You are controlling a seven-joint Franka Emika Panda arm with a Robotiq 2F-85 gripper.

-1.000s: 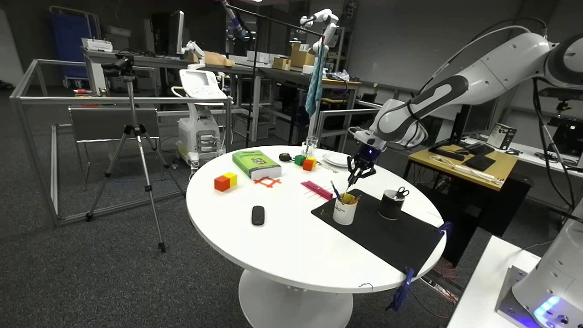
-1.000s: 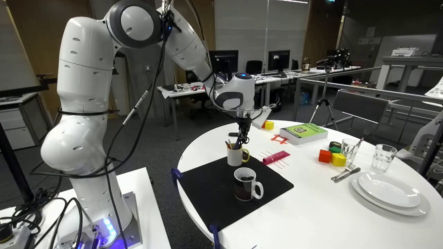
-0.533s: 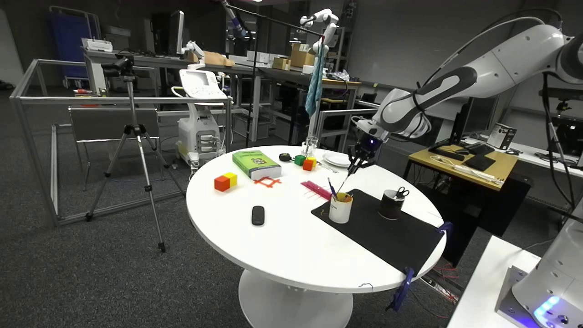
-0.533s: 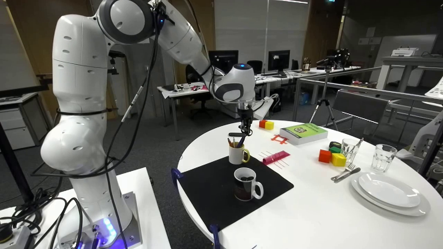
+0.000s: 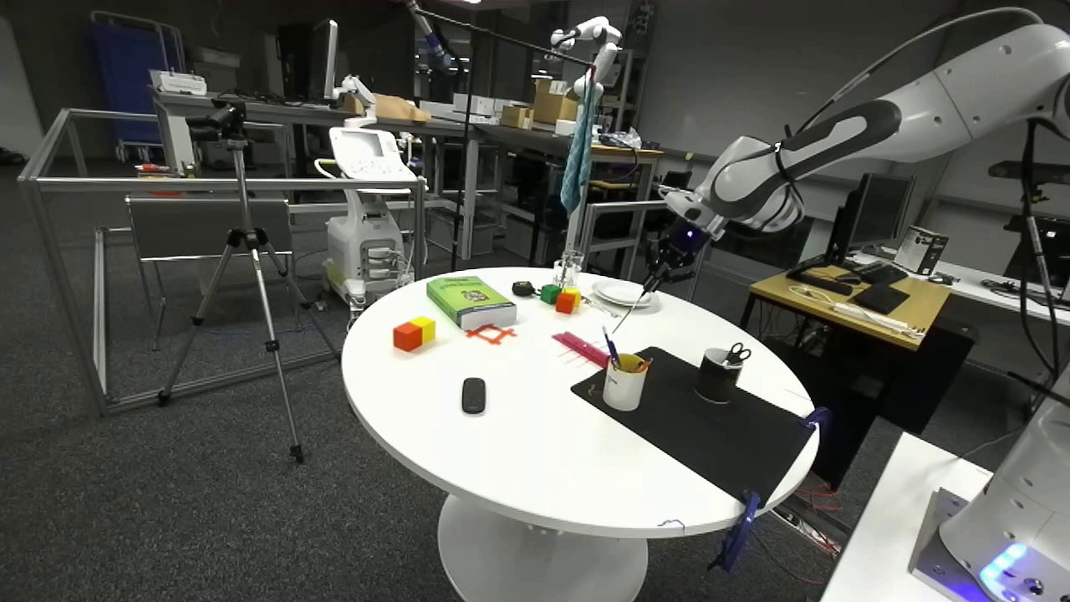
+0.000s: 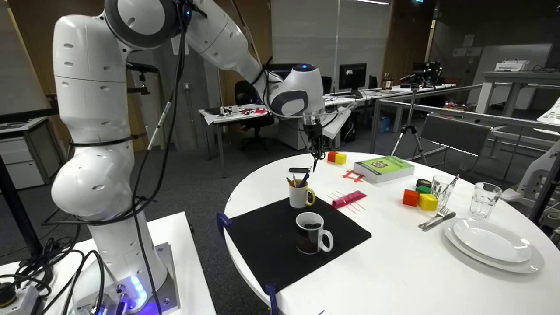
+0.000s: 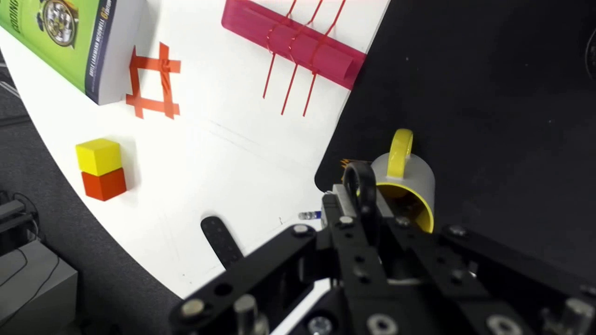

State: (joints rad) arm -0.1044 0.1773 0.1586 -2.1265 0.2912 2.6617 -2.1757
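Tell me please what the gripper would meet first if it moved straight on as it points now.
Probably the blue pen in the yellow-handled mug, reached by the thin tool in the gripper; depth is unclear, so it might pass beside.

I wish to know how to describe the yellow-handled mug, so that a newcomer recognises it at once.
On the round white table, find the black mat. There, the mug you need stands closer to the pink strip and holds pens. Its handle and inside are yellow, whereas the other mug on the mat is dark with a white handle.
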